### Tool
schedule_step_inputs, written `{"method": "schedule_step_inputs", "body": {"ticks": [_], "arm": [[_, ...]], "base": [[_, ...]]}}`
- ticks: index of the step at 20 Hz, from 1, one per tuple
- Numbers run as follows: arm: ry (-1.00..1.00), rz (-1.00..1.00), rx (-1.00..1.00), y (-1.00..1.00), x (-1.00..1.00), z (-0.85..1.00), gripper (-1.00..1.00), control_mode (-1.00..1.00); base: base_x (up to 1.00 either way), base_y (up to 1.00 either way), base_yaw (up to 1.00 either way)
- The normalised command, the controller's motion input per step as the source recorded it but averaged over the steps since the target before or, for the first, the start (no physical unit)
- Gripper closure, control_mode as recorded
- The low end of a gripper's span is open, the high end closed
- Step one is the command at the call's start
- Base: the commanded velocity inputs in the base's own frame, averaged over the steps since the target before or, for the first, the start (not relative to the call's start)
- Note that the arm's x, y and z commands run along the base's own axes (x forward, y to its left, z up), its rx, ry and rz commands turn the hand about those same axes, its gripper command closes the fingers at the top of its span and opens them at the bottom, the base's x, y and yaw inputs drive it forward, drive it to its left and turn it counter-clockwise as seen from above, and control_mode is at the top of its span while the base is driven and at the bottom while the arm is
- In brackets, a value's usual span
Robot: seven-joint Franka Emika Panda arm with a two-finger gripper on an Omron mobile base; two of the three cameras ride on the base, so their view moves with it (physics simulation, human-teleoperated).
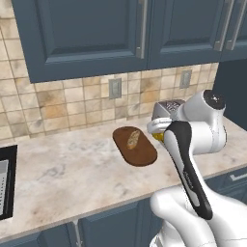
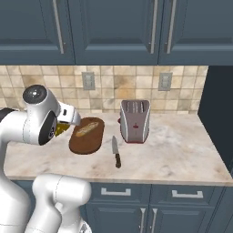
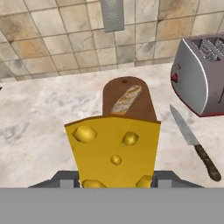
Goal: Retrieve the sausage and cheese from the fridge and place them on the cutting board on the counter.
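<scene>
My gripper (image 3: 116,183) is shut on the cheese (image 3: 114,151), a bright yellow wedge with holes that stands between its fingers. It hangs above the beige counter (image 1: 72,169), just short of the near end of the dark brown oval cutting board (image 3: 142,107). From the base, the cheese (image 1: 158,136) peeks out under the gripper (image 1: 155,129) to the right of the cutting board (image 1: 140,153); from the other side the cheese (image 2: 61,129) sits left of the cutting board (image 2: 88,142). The sausage and the fridge are out of view.
A tan speckled bread-like piece (image 3: 126,99) lies on the board. A grey toaster (image 2: 134,120) stands right of the board, with a knife (image 2: 116,152) on the counter between them. A dark recess (image 1: 5,183) sits at the counter's far right.
</scene>
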Motion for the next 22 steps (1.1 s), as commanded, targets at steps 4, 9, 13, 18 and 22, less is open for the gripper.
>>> {"method": "schedule_step_inputs", "body": {"ticks": [4,9,13,18,22], "arm": [[0.0,0.0,0.0,0.0,0.0,0.0,1.0,-1.0],[0.0,0.0,0.0,0.0,0.0,0.0,1.0,-1.0],[0.0,0.0,0.01,0.0,0.0,0.0,1.0,-1.0],[0.0,-0.09,0.06,-0.05,-0.14,-0.09,1.0,-1.0],[0.0,-0.5,0.0,0.05,0.19,-0.24,1.0,-1.0]], "base": [[0.0,0.0,0.0],[0.0,0.0,0.0],[0.0,0.0,0.0],[0.0,0.0,0.0],[0.0,0.0,0.0]]}}
